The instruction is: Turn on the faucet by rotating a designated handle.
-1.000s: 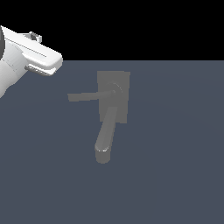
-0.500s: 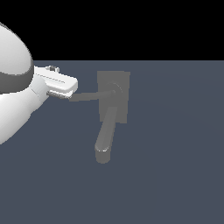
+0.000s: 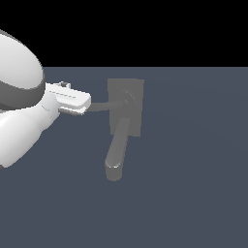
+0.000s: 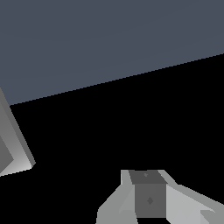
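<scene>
The dull grey faucet (image 3: 127, 112) has a flat back plate, a round hub and a thick spout (image 3: 116, 155) that runs toward the near side. The handle (image 3: 102, 106), a thin grey bar, reaches from the hub toward the exterior view's left. My gripper (image 3: 81, 109) sits at the handle's free end, and the white hand covers the bar's tip. The fingers are hidden there, so I cannot tell whether they touch the bar. In the wrist view only a grey finger part (image 4: 148, 199) shows, with a grey slab (image 4: 11, 151) off to one side.
The large white arm (image 3: 19, 111) fills the exterior view's left side. The faucet lies on a plain blue-grey floor (image 3: 193, 184), with black background beyond its far edge.
The arm has swung in from the exterior view's upper left, bringing the hand down and right to the handle's free end. The faucet and handle look unmoved.
</scene>
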You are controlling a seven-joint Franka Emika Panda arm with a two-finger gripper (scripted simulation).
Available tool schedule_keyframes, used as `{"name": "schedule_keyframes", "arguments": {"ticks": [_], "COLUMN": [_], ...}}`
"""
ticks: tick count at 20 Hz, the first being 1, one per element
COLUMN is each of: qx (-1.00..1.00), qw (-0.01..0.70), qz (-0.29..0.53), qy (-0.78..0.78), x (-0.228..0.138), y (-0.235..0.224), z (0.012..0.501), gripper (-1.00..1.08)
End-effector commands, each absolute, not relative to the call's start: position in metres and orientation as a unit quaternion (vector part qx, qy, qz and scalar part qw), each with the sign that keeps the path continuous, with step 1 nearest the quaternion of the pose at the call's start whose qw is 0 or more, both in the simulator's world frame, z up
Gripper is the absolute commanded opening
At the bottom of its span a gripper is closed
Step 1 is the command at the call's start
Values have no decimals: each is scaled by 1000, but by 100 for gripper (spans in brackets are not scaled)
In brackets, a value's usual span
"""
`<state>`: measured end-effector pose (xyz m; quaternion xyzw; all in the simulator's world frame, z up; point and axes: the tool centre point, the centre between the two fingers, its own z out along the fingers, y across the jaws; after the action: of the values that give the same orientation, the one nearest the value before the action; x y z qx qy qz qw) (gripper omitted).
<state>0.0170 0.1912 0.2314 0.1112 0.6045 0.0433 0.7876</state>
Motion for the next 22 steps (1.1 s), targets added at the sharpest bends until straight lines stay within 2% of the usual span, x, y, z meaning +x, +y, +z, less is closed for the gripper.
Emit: {"name": "schedule_keyframes", "arguments": {"ticks": [1,11,22], "qx": [109,125,131], "qw": [786,768,755], "qz": [40,57,39], "qy": [607,625,642], "x": [17,5,8], "y": [191,207,186], "z": [230,209,184], "gripper": [-100,-100,-100]}}
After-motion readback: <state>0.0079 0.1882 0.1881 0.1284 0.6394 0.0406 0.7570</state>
